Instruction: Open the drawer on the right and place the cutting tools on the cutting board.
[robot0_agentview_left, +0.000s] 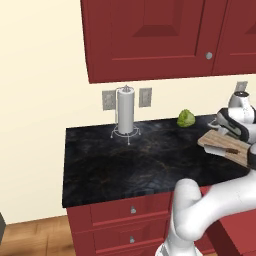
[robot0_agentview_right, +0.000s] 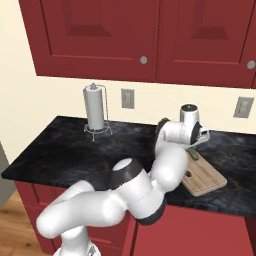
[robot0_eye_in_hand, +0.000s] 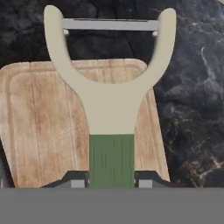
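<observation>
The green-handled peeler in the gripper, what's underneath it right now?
Beneath the green-handled Y-shaped peeler, shut in the gripper, lies the light tan wooden cutting board, with black marbled countertop beyond under the blade end. The board's strip directly behind the handle is covered.

A paper towel roll (robot0_agentview_left: 125, 111) and round green vegetable (robot0_agentview_left: 186, 118) stand on the black counter (robot0_agentview_left: 125, 160)

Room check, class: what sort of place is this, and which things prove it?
A kitchen: red cupboards above a dark stone counter, a paper towel roll, and a wooden cutting board.
</observation>
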